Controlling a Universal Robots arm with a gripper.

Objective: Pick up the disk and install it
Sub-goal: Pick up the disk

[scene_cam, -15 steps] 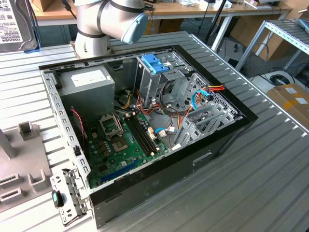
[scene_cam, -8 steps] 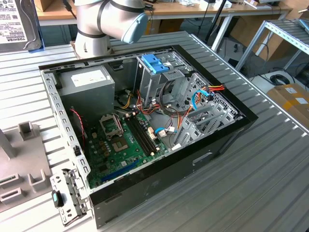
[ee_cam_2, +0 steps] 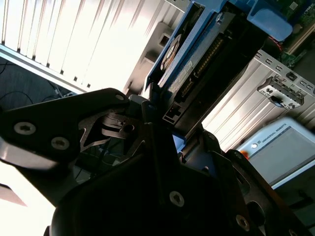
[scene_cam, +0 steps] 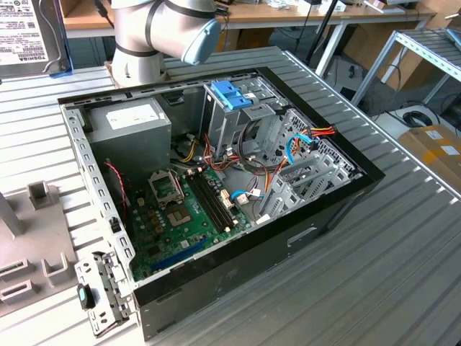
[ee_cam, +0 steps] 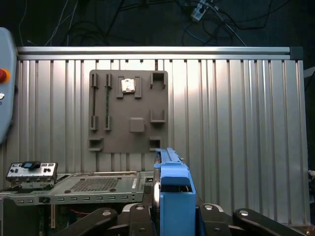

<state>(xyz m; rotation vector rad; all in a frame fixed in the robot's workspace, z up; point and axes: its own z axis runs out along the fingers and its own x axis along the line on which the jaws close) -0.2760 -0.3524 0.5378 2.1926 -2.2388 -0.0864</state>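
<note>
Disk: the disk [ee_cam: 174, 194] sits edge-on between the jaws, and its bright blue carrier rails show in both wrist views [ee_cam_2: 189, 59]. In the exterior view its white-labelled face [scene_cam: 25, 32] hangs high, clear of the table [scene_cam: 374, 274].
Jaws: the gripper [ee_cam: 174, 221] is clamped on the disk, with the fingers [ee_cam: 204, 219] against opposite sides and only the carrier between them.
Contact: as far as shows, nothing but the jaws touches the disk.
Ahead of the jaws: a grey fixture plate [ee_cam: 128, 113] lies flat on the ribbed table, well apart from the jaws. A rim of the computer case [scene_cam: 338, 209] lies nearer to them.
Drive cage: the drive cage [scene_cam: 241, 126], topped by a blue latch [scene_cam: 229, 94], stands inside the open case, well apart from the jaws.
Done: the pick-up looks complete, since the disk is lifted and carried by the jaws alone.
Left: the install is not yet done. The disk is outside the case and not seated in the cage.
</note>
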